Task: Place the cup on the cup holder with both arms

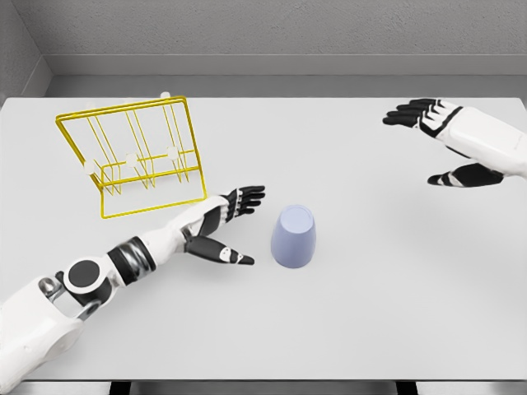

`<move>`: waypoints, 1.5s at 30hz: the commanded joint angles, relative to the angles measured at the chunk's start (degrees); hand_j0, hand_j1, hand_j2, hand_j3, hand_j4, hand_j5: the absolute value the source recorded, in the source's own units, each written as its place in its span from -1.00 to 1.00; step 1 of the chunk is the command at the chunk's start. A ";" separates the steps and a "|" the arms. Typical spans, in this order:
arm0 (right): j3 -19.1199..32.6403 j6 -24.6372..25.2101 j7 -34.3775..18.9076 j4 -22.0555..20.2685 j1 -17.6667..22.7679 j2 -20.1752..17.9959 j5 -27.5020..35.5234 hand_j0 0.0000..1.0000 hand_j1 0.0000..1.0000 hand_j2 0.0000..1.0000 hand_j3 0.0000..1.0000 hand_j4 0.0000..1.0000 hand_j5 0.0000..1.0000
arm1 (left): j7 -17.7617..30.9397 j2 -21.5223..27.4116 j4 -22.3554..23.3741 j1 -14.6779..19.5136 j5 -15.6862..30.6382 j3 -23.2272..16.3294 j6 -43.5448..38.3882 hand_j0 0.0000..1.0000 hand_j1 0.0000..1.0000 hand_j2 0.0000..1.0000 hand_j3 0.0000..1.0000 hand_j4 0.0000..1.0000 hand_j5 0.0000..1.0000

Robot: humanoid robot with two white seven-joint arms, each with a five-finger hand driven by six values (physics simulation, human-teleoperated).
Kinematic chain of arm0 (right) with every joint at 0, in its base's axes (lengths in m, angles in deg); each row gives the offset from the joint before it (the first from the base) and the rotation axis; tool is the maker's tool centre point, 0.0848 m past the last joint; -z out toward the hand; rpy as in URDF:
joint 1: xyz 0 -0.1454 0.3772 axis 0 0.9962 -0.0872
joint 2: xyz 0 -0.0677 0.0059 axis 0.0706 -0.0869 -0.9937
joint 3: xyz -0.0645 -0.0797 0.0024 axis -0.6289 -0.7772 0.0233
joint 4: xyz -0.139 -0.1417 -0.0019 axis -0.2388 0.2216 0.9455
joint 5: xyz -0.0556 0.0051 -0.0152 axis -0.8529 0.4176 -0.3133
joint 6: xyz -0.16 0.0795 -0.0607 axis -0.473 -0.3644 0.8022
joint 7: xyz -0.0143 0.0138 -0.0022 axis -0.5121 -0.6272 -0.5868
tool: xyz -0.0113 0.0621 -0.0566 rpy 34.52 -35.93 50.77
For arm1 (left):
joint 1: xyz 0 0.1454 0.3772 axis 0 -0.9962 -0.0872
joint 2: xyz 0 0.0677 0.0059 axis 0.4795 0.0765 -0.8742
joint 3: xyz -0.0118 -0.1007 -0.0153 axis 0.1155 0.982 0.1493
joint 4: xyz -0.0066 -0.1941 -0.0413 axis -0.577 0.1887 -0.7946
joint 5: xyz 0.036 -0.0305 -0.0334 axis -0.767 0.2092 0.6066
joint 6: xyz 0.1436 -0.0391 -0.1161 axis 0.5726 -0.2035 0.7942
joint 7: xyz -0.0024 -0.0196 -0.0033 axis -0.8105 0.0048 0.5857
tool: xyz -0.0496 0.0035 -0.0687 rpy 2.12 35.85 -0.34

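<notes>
No readable text, label, brand, number or sign anywhere — the cup (293, 237), the cup holder (136, 155) and the surface (370, 313) are all plain.

The picture is bright and evenly lit, and the white table (370, 313) looks pale grey with no shiny glare spots. Shadows are very soft: there is only a faint dark smudge under the cup (294, 237) and thin, weak lines under the yellow rack (136, 152). Everything looks sharp from front to back, with no blur and no bending at the edges.
</notes>
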 commanded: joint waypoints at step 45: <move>0.47 0.18 0.03 0.32 0.70 1.23 0.49 1.00 1.00 1.00 1.00 1.00 1.00 | -0.27 -8.86 3.96 3.08 0.05 -3.60 -3.41 0.48 0.48 0.48 0.48 0.48 0.48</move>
